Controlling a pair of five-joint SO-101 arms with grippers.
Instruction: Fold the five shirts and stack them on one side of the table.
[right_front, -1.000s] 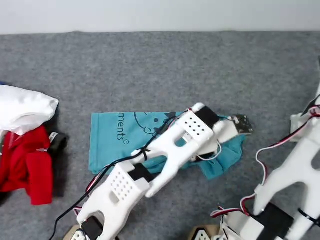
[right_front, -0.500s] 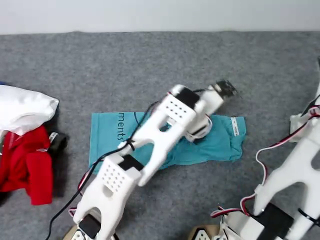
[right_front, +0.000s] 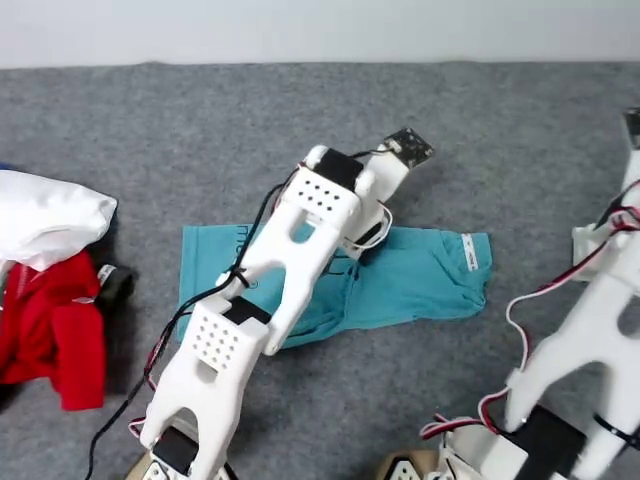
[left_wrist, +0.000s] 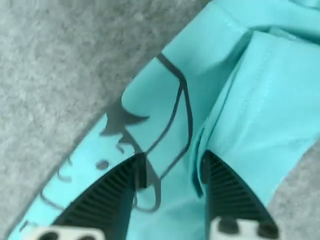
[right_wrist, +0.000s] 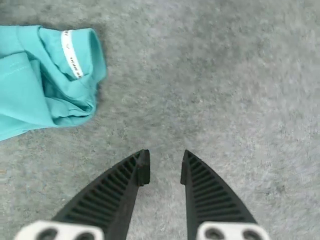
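- Mid-counter (right_front: 500, 130): teal shirt (right_front: 430, 280), laid out lengthwise and still rumpled, not squared. Folding judged unfinished.
- Left end effector (left_wrist: 172, 160): spread, low over the shirt's printed part, one fingertip close to a raised fold ridge. Nothing pinched as far as visible. Probably set there to take up that ridge or a nearby edge for the next fold.
- Right end effector (right_wrist: 164, 155): also spread and holding nothing, above bare counter near the shirt's collar end. Likely kept there to stay clear of the left arm while remaining within reach of that end.
- At the counter's left edge: white shirt (right_front: 50, 215) overlapping red shirt (right_front: 55, 335), with a black garment (right_front: 118, 285) just beside them. Heaped loosely, so judged to be waiting their turn rather than a finished stack.
- High view: gives the whole layout, with the heap well apart from the teal shirt and the left arm lying across the shirt's middle.
- Left wrist view: supplies the detail covered from above by that arm, namely the dark print lines (left_wrist: 170, 115), the ridge and the gap between the fingers.
- Right wrist view: brings close the bunched collar end and its white label (right_wrist: 70, 52), seen from above as a small pale strip.
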